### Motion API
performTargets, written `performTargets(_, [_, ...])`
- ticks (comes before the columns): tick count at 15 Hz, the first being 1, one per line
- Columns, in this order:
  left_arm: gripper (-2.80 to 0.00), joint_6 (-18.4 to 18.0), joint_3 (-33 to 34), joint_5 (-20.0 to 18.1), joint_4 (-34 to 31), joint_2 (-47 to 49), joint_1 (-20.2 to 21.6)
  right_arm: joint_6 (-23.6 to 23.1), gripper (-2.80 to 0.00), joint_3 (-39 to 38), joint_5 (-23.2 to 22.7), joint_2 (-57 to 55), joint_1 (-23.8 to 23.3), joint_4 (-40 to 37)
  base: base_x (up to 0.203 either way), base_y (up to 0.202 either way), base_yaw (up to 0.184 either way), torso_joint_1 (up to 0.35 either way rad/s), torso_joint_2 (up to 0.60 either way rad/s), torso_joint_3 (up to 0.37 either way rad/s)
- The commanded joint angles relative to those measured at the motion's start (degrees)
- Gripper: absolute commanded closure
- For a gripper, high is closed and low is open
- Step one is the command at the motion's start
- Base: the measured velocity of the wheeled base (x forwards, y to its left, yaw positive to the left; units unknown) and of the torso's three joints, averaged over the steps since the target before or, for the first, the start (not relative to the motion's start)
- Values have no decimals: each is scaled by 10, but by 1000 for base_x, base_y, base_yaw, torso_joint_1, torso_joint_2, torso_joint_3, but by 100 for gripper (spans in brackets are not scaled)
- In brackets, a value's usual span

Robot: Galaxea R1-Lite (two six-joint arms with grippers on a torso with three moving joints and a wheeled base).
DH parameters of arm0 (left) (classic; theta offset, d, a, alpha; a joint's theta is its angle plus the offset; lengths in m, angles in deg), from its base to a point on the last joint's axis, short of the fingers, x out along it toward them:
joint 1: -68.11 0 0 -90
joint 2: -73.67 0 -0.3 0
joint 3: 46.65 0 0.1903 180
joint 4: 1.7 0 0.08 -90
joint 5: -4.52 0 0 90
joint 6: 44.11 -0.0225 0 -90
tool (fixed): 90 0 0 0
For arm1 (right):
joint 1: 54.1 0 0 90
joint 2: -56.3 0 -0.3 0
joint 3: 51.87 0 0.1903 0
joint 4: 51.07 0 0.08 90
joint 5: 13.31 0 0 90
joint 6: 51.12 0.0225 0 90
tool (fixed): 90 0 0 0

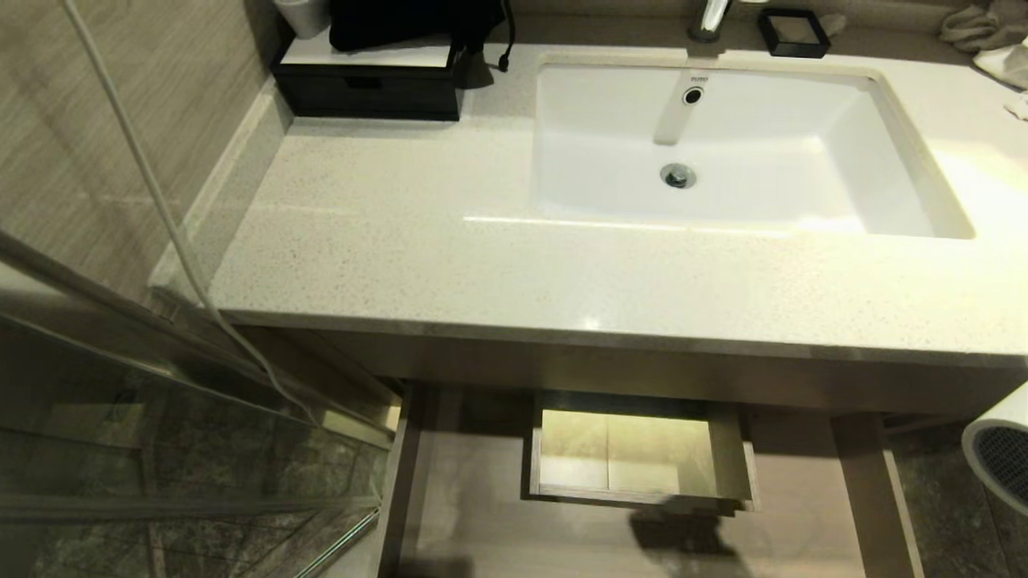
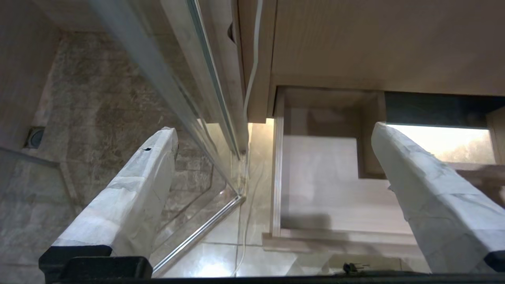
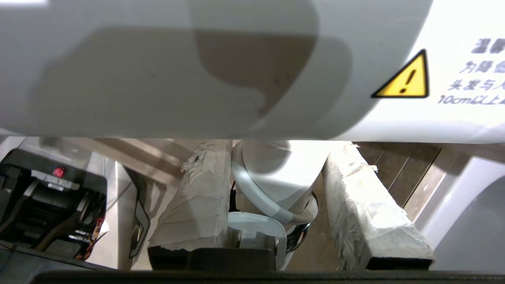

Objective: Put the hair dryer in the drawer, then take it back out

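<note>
Right gripper (image 3: pixel 276 173): two tape-wrapped fingers (image 3: pixel 197 205) clamped on the handle of the small white hair dryer with round barrel (image 3: pixel 221 71), one finger on either side of it. The barrel lay crosswise just past the fingertips and filled the far part of the right wrist view; a yellow warning triangle (image 3: pixel 402 79) with printed text was on its side. A white cord loop sat by the handle between the fingers.

In the head view only the dryer's dark mesh grille end (image 1: pixel 1004 457) showed, at the right edge, below the counter's level and well to the right of the wide shallow wood-grain drawer (image 1: pixel 867 490). So the dryer was outside the drawer, held in the air.

The drawer stood pulled out beneath the pale speckled stone countertop (image 1: pixel 482 249); its pale floor had a boxed rectangular cut-out (image 1: pixel 626 449).

Left gripper (image 2: pixel 272 142): taped fingers (image 2: pixel 134 197) well apart, holding nothing, pointing more forward than down, near the drawer's left corner and a glass panel (image 2: pixel 197 102).

On the counter: a white rectangular sink basin (image 1: pixel 763 160), a black box (image 1: pixel 369 84) at the back left, and a small black square tray (image 1: pixel 793 32) by the tap.
</note>
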Motion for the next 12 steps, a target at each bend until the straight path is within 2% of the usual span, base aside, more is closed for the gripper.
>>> performTargets(1, [-280, 0, 0, 0, 0, 0, 0, -3, 0, 2, 0, 3, 0, 0, 0, 0, 0, 220, -86, 110])
performTargets(5, [-280, 0, 0, 0, -1, 0, 0, -31, 0, 38, -2, -4, 1, -12, 0, 0, 0, 56, -24, 35])
performTargets(8, [-280, 0, 0, 0, 0, 0, 0, -106, 0, 122, -15, -36, 5, -31, 0, 0, 0, 0, 0, 0])
performTargets(10, [-280, 0, 0, 0, 0, 0, 0, -163, 0, 173, -86, -82, 16, -43, 0, 0, 0, 0, 0, 0])
performTargets(12, [-280, 0, 0, 0, 0, 0, 0, -213, 0, 208, -127, -129, 23, -47, 0, 0, 0, 0, 0, 0])
